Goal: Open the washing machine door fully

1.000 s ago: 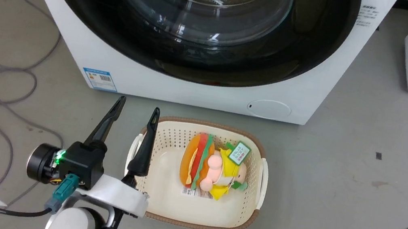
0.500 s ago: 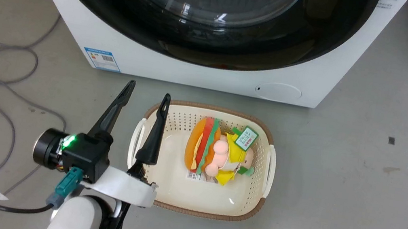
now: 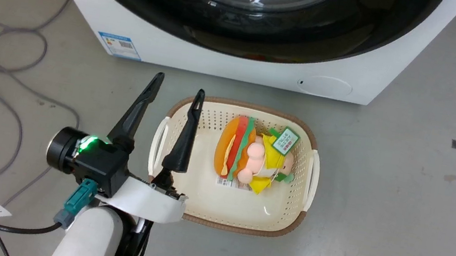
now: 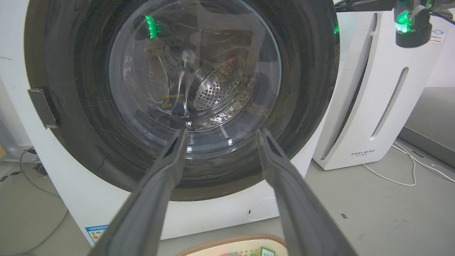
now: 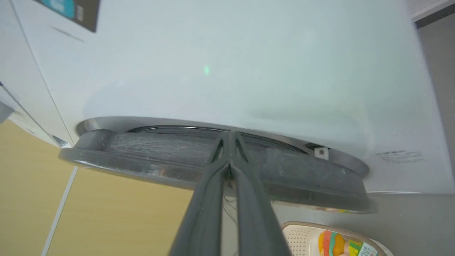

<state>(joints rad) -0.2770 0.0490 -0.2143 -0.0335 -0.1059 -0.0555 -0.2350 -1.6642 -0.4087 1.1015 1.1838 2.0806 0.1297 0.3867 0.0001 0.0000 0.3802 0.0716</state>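
Note:
The washing machine door (image 3: pixel 269 38) is a glossy black ring with a clear domed glass centre on the white machine (image 3: pixel 220 62). In the left wrist view the door (image 4: pixel 302 89) faces me, and it stands slightly ajar. My left gripper (image 3: pixel 180 84) hangs open and empty over the floor beside the basket, short of the door, with its fingertips (image 4: pixel 183 133) spread apart. In the right wrist view my right gripper (image 5: pixel 229 133) is shut. Its tips rest at the dark rim of the door (image 5: pixel 160 160), seen edge-on. Whether they reach behind the rim is hidden.
A cream basket (image 3: pixel 301 213) with a burger plush toy (image 3: pixel 246 154) sits on the floor before the machine. A small round white flap (image 3: pixel 325 85) is low on the machine. Grey cables (image 3: pixel 7 47) loop at left. A white appliance (image 4: pixel 376 106) stands right of the machine.
The head camera has moved, so the machine and basket sit higher in the picture. The right gripper, seen at the upper right before, has passed out of the head view.

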